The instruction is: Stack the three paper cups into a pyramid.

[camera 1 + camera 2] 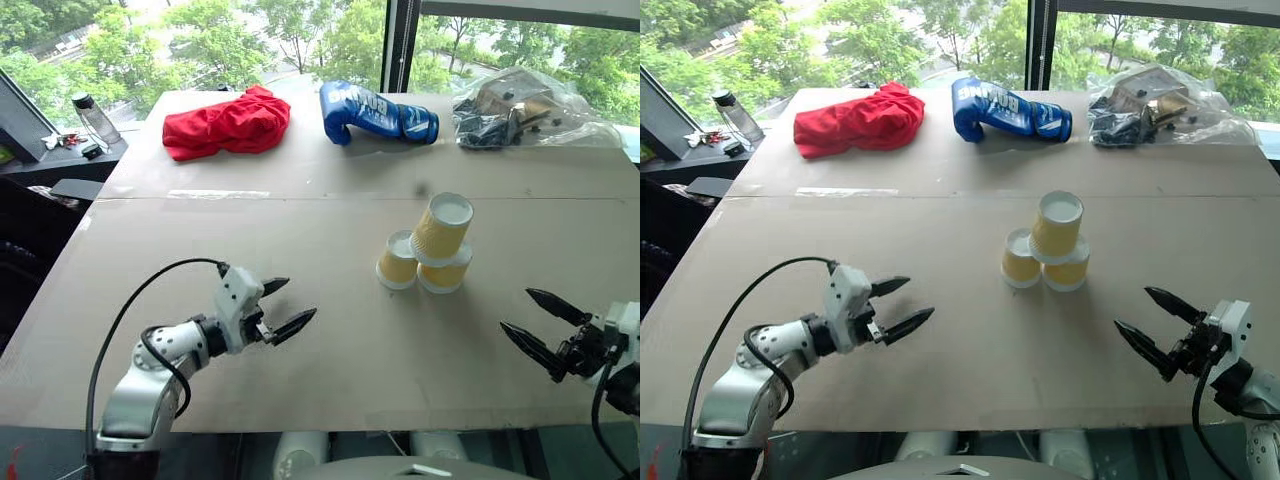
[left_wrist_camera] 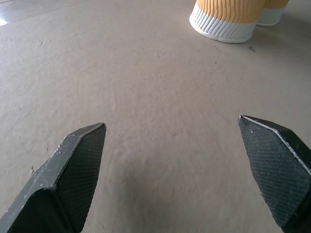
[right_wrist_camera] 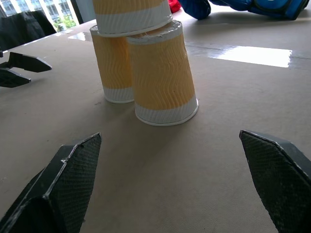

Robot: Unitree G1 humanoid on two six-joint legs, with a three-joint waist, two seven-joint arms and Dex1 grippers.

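Black jaws gape empty on left gripper (image 1: pixel 283 307); right gripper (image 1: pixel 540 322) likewise.

Silver arm (image 1: pixel 140 385), black cable (image 1: pixel 130 300), black fingers (image 1: pixel 290 325)

Head stereo pair: looks forward and down from above the near edge of the table (image 1: pixel 330 360), taking in its whole top as far as the windows; the right eye sits slightly aside, so things stand a little further left in its picture.
Left wrist view: low over the tabletop, looking along the left gripper (image 2: pixel 172 131) — its fingers rise from the lower edge — toward the base of the three paper cups (image 2: pixel 224 22).
Right wrist view: equally low, looking along the right gripper (image 3: pixel 170 141), nearer the cups, facing them from the opposite side.
Shared field: all views hold the cups and the table; the right wrist view also takes in the left gripper.
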